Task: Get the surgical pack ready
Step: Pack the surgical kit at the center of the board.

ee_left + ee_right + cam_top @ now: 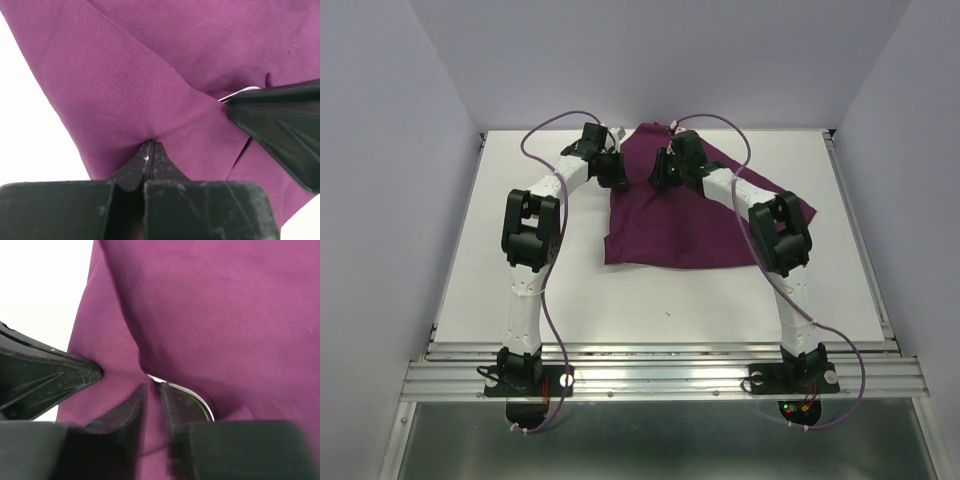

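Observation:
The plum-purple cloth (690, 225) lies bunched and partly folded on the far middle of the white table (510, 300). My left gripper (616, 170) is at the cloth's far left edge. In the left wrist view it (151, 145) is shut, pinching a fold of the cloth (130, 85). My right gripper (667, 172) hangs just to its right. Its jaws (152, 389) stand slightly apart, with cloth (215, 305) showing in the narrow gap. A thin shiny steel rim (192, 394) peeks out from under the cloth beside the right finger. Scissors, forceps, gauze and packets are out of view.
The two grippers are almost touching: the right one's finger (280, 125) fills the right of the left wrist view, and the left one's finger (45, 382) shows in the right wrist view. Grey walls enclose the table on three sides.

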Tool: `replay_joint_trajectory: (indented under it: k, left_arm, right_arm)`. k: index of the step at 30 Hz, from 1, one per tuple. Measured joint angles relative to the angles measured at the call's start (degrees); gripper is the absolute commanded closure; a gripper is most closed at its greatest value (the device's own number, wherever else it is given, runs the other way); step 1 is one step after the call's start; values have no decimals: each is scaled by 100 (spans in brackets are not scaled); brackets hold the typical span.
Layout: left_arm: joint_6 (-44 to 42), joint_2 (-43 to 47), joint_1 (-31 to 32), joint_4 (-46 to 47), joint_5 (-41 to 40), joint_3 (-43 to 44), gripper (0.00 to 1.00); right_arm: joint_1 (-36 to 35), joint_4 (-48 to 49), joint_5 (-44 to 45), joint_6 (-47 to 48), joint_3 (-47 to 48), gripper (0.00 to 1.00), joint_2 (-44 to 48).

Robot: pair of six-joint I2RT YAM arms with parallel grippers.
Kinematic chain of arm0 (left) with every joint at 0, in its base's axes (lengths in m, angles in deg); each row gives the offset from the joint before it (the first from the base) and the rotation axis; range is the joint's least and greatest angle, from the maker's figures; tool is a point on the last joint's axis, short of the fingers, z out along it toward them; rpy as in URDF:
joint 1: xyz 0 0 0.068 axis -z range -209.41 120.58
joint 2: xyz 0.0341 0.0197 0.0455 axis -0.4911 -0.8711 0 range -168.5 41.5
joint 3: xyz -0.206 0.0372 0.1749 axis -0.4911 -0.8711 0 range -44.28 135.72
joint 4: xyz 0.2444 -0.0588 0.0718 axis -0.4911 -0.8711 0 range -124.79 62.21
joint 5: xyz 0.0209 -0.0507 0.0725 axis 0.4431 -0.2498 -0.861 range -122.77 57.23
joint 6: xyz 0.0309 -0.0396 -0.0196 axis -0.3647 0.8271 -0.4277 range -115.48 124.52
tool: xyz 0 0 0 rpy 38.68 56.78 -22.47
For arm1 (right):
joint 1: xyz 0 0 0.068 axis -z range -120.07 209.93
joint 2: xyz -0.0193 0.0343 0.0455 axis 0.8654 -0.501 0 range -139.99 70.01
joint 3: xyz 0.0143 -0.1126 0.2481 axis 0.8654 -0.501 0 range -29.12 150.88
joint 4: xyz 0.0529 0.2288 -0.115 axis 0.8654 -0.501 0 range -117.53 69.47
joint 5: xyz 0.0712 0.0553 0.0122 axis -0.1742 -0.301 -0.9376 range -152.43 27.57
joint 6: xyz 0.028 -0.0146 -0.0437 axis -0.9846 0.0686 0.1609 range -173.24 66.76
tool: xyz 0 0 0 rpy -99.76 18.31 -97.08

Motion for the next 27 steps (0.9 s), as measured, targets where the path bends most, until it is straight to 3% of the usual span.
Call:
replay_joint_trajectory:
  k: [4,9,15,18,24,27]
  left_arm:
    - [0,-31,0,15,33,0,100]
    - [0,-42,0,20,66,0,100]
    - [0,-63,2,22,90,0,100]
    - [0,-66,2,22,101,0,100]
    - [0,-66,2,20,114,0,100]
    - [0,-66,2,22,129,0,100]
  right_arm:
    - [2,31,269,-20,-376,53,448]
    - [4,111,439,-11,-649,59,966]
    - [48,155,501,-118,-938,57,1213]
    - [146,-15,459,-273,-962,53,1202]
    - [605,-223,59,-501,-887,36,817]
    - [780,-280,-247,-544,-872,35,581]
